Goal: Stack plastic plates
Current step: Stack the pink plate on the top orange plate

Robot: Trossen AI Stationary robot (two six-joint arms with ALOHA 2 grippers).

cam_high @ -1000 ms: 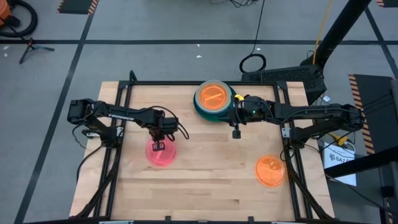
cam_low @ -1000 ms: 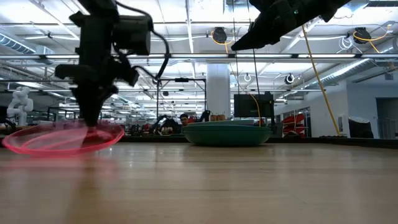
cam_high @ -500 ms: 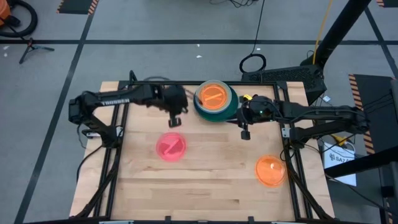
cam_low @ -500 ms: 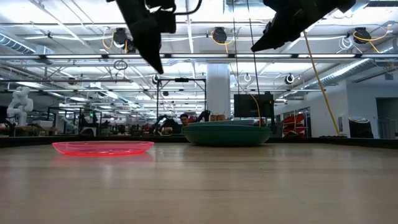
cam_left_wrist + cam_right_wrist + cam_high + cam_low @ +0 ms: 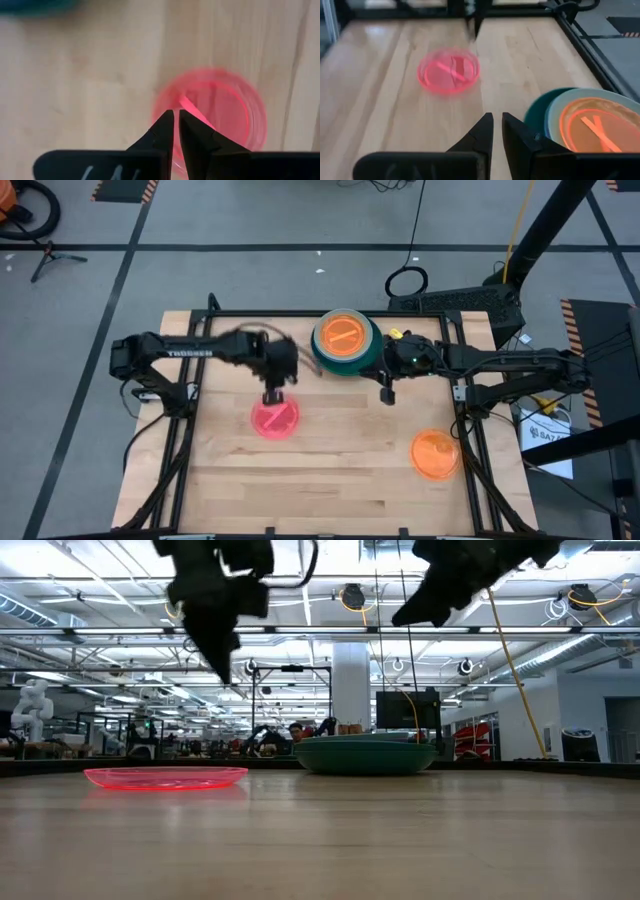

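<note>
From above I see the stack (image 5: 344,340) at the far edge of the table (image 5: 330,490), near its middle: a dark green plate with an orange one seated on top. A pink plate (image 5: 274,419) lies flat left of centre, and a second orange plate (image 5: 435,455) sits alone near the right edge. My left gripper (image 5: 272,394) hangs just on the far side of the pink plate. The right gripper (image 5: 385,391) waits just right of the stack.

At table height, the pink plate (image 5: 165,777) rests flat on the wood, with the left gripper (image 5: 222,665) well above it and carrying nothing. The stack (image 5: 364,755) reads as a low green bowl shape beyond it. The right gripper (image 5: 412,612) is also high and empty-handed.

Through the left wrist camera, my fingers (image 5: 165,131) stand almost together with only a thin slit between them, and nothing is in it; the pink plate (image 5: 212,107) lies beneath.

The right wrist camera shows the same: fingers (image 5: 485,131) nearly closed on nothing, the pink plate (image 5: 448,70) farther off, the stack (image 5: 585,120) beside the gripper.

I judge these plates light, thin and slick, stiff enough to lift by one edge. I'd pinch the raised rim, since the flat base offers no hold.
</note>
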